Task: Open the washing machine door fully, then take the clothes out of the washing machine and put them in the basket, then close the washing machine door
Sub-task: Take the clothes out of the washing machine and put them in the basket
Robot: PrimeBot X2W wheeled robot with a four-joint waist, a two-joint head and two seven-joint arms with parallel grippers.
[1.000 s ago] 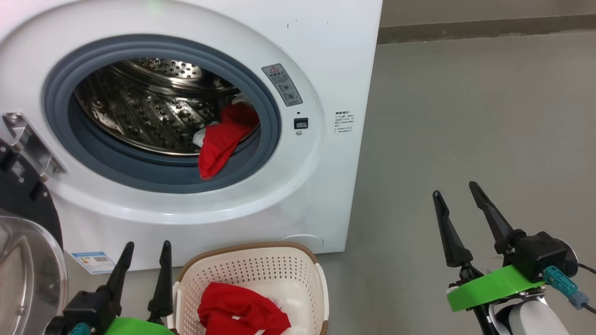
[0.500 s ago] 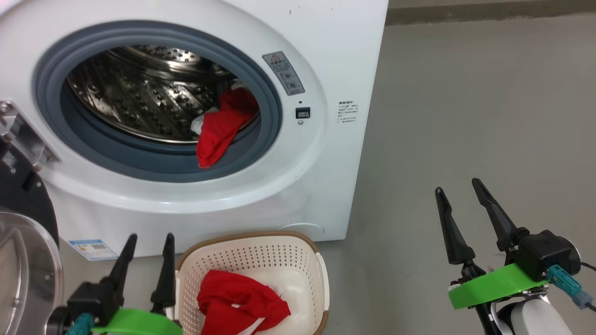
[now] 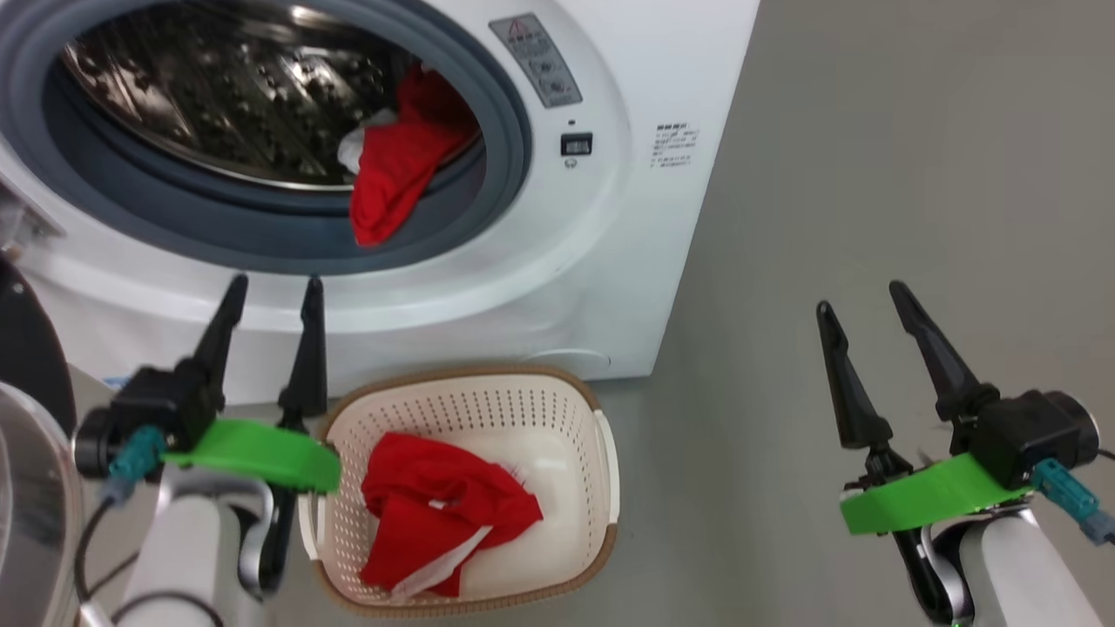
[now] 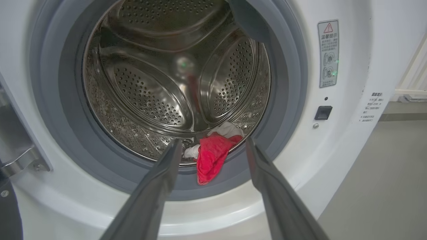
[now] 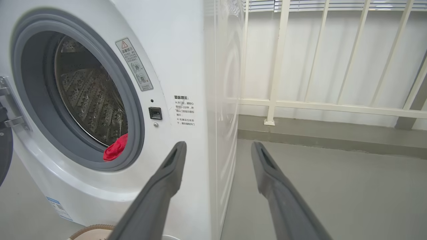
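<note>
1. Unloading is judged to be the step in hand: the large round black-rimmed washing machine door (image 3: 26, 366) is swung open at the left.
2. One bright red garment with white parts (image 3: 392, 174) is lodged at the right of the perforated steel drum (image 3: 218, 96) of the big white washing machine (image 3: 610, 261), its end draped over the grey rubber gasket (image 3: 218, 231).
3. Another red garment (image 3: 435, 514) is laid in the small cream perforated basket (image 3: 488, 409), set on the grey floor (image 3: 871, 174) just before the machine.
4. The jaws of the left gripper (image 3: 274, 283) are spread wide, nothing is held, and they are aimed at the drum opening.
5. The jaws of the right gripper (image 3: 858, 298) are equally wide and empty, above the floor well apart from the basket.
6. Next, the left jaws should be carried into the opening and closed on the hanging fold; the door is to be shut only afterwards.
</note>
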